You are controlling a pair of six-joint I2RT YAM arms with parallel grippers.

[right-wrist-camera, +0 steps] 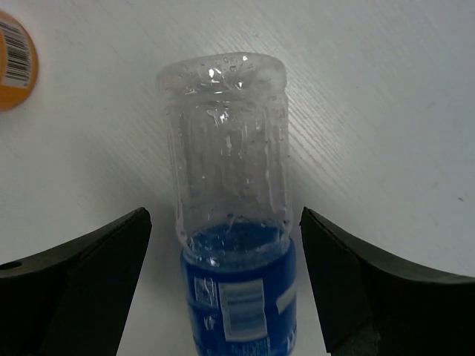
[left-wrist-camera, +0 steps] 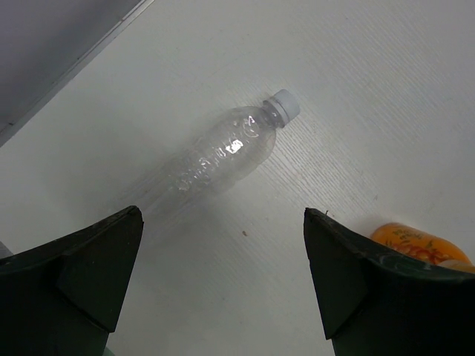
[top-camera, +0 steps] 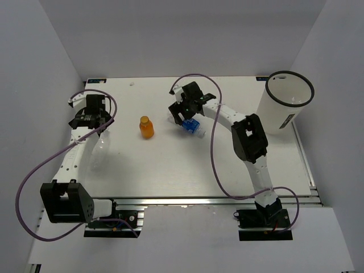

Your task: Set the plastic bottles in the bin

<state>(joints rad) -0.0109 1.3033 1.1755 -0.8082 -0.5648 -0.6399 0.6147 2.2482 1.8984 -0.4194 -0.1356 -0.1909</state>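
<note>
You are at the pick-up step. Your right gripper [right-wrist-camera: 224, 222] is spread wide, with the blue-labelled bottle [right-wrist-camera: 231, 193] lying between its fingers at centre frame. The next move, I judge, is to squeeze onto it, lift, and swing to the bin [top-camera: 272, 111] at the upper right of the top view. Your left gripper [left-wrist-camera: 223, 222] is also spread, hovering over the clear bottle [left-wrist-camera: 215, 156] that lies at mid-frame. The orange bottle [top-camera: 147, 127] stands left of centre, well apart from the blue-labelled one. I see nothing between your right gripper and the bin.
</note>
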